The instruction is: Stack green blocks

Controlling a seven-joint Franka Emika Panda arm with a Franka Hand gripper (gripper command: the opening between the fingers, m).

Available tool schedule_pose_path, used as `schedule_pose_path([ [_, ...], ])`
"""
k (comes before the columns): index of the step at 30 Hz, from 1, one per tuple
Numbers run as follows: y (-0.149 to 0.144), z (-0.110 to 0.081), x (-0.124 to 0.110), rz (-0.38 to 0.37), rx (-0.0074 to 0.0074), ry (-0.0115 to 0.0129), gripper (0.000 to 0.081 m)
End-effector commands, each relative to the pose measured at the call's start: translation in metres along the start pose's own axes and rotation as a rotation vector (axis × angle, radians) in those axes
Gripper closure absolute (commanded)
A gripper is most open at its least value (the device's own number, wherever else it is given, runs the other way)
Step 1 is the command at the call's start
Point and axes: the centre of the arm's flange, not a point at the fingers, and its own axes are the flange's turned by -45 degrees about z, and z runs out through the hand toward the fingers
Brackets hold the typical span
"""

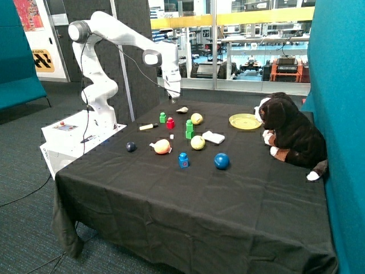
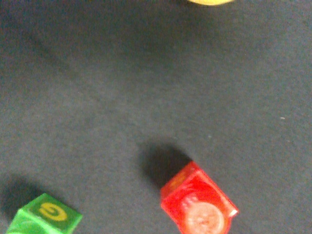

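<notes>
One green block (image 1: 163, 117) stands alone on the black cloth beside the red studded block (image 1: 170, 123). Further toward the middle is a taller green stack (image 1: 189, 129) that looks like two green blocks, one on the other. My gripper (image 1: 171, 99) hangs above the table's far side, a little above and behind the single green block, holding nothing that I can see. In the wrist view that green block (image 2: 46, 217) and the red block (image 2: 197, 204) lie on the cloth below, apart from each other.
Around the blocks lie yellow balls (image 1: 197, 119) (image 1: 198, 142), a blue ball (image 1: 221, 161), a small dark ball (image 1: 131, 146), an orange-white ball (image 1: 162, 146) and a blue studded block (image 1: 183, 160). A yellow plate (image 1: 245, 121) and a plush dog (image 1: 288, 134) sit toward the teal wall.
</notes>
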Motion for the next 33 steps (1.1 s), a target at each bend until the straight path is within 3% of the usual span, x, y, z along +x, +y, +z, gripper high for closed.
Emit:
schedule_pose_path([
  [1,-0.029,0.006,0.008,-0.098,0.0038,0.0049,0.0306],
  [3,-0.033,0.008,0.009,-0.107,0.0038,0.005,0.0328],
  [8,-0.045,0.015,0.023,-0.137,0.0037,0.005,0.0259],
  [14,-0.062,0.013,0.042,-0.179,0.0036,0.0051,0.0301],
  [16,-0.067,0.013,0.046,-0.188,0.0036,0.0051,0.0263],
  [20,-0.077,0.014,0.054,-0.196,0.0036,0.0051,0.0263],
  [24,-0.081,0.017,0.057,-0.171,0.0036,0.0051,0.0216],
  [25,-0.081,0.019,0.058,-0.156,0.0037,0.0051,0.0265],
  [32,-0.067,0.028,0.056,-0.03,0.004,0.0048,0.0239],
  [33,-0.063,0.029,0.056,-0.014,0.004,0.0048,0.028],
])
